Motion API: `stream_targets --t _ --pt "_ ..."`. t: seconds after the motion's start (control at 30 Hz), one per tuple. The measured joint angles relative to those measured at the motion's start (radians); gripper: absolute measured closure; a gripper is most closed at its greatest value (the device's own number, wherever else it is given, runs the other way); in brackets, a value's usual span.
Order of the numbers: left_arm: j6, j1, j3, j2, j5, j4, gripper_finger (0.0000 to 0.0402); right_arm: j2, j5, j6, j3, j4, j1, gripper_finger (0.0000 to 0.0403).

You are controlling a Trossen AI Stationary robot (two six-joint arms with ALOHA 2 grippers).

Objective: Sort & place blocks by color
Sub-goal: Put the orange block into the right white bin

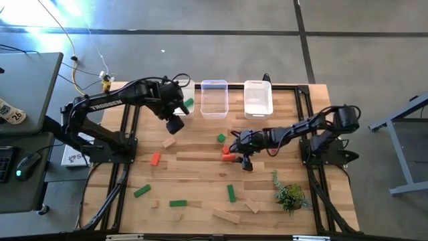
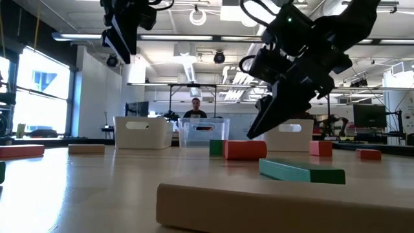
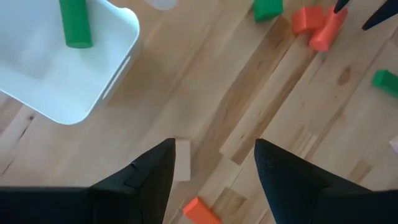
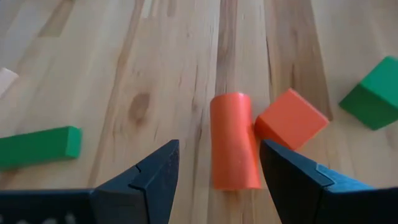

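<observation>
The right gripper [image 4: 214,165] hangs low, fingers apart and empty, over a red cylinder [image 4: 234,149] touching a red cube [image 4: 290,118] mid-table. The left gripper [image 3: 214,165], also spread and empty, hovers above a tan block [image 3: 181,160] near the leftmost bin [image 3: 81,96], which holds a green block [image 3: 74,23].

The left arm reaches from its base at the worktop's left edge toward the far middle, its wrist bent downward, and the left gripper [image 1: 175,123] hangs high above the worktop with its two dark fingers [image 3: 149,177] spread wide and nothing between them. The right arm stretches low from the right edge toward the centre, and the right gripper [image 1: 242,159] sits close over the worktop, fingers [image 4: 152,174] parted.
</observation>
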Motion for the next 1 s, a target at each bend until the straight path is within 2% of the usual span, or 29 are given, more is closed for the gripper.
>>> stream_targets --t 0.27,0.63,1.0 --pt "0.001 0.0 0.0 0.0 -0.033 -0.001 0.0193 0.059 0.015 -0.007 0.0 0.02 0.023 0.0193" --pt "0.001 0.0 0.0 0.0 -0.033 -0.002 0.0193 0.084 0.122 -0.011 0.021 0.028 0.041 0.0193" --pt "0.004 0.0 0.0 0.0 -0.033 -0.002 0.0193 0.122 0.121 0.014 0.023 0.036 0.042 0.0194"
